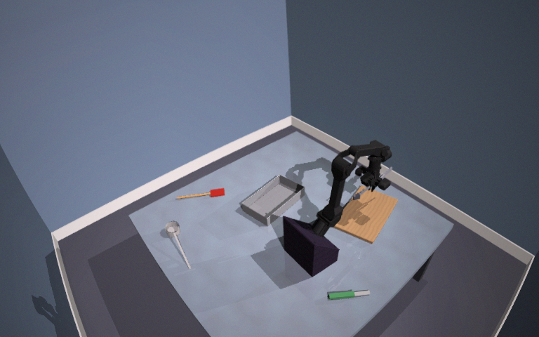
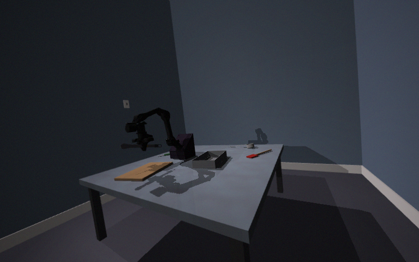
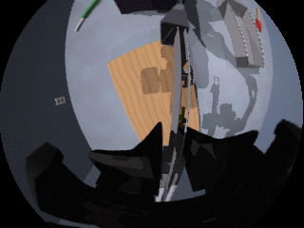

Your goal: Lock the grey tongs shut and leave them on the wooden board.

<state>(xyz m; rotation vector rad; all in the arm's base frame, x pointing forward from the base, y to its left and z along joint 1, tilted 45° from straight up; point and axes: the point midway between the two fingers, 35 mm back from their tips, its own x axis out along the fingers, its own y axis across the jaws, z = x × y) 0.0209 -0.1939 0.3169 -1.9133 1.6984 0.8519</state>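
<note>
The jaws (image 1: 373, 183) (image 2: 144, 147) pinch the tongs (image 1: 358, 195) (image 2: 153, 145) (image 3: 178, 81) crosswise, long axis nearly level; the board (image 1: 377, 214) (image 2: 136, 174) (image 3: 138, 81) lies below; lowering them should keep that line over its wood.

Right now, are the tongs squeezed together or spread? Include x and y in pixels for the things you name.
Squeezed together: in the wrist view the tongs' arms (image 3: 177, 85) run close alongside each other.

Blue walls (image 1: 158, 79) (image 2: 262, 67) met in a corner above a pale skirting (image 1: 178, 173) (image 2: 318, 167). A small pale plate (image 2: 126, 103) (image 3: 60, 101) was fixed to one dark wall. The desk (image 1: 238, 254) (image 2: 228, 191) (image 3: 90, 81) had a pale blue-grey top and dark legs, standing on a dull purplish-grey floor (image 1: 457, 278) (image 2: 123, 228). Light was dim, with sharp-edged shadows.
</note>
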